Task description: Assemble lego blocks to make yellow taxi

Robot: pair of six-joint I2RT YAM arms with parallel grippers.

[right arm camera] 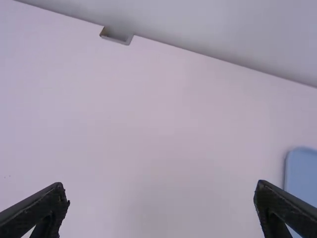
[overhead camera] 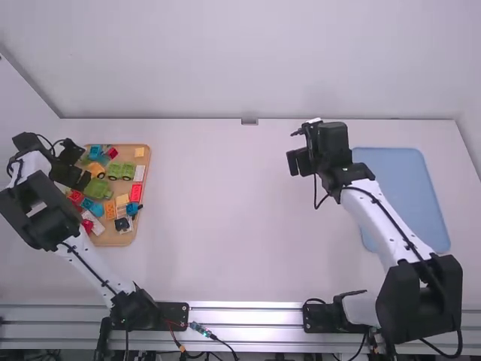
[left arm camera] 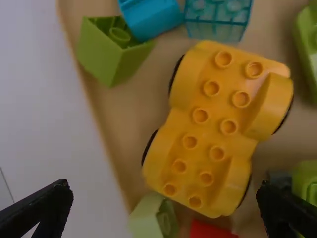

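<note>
Left gripper (overhead camera: 83, 178) wide open, above yellow wheeled base (left arm camera: 208, 134)

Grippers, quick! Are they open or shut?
Left gripper: open, holding nothing, over the yellow car base.
Right gripper: open, holding nothing.

The left arm (overhead camera: 89, 263) slanted from the lower left of the high view up to the left edge, then doubled back inward to its gripper (overhead camera: 78, 167). In its wrist view the fingers (left arm camera: 47, 208) stood wide apart. From the lower right, the right arm (overhead camera: 383, 216) leaned up and leftward, its gripper (overhead camera: 297, 162) right of the upper middle, with fingers (right arm camera: 47, 206) spread wide at the lower corners of its wrist view.
</note>
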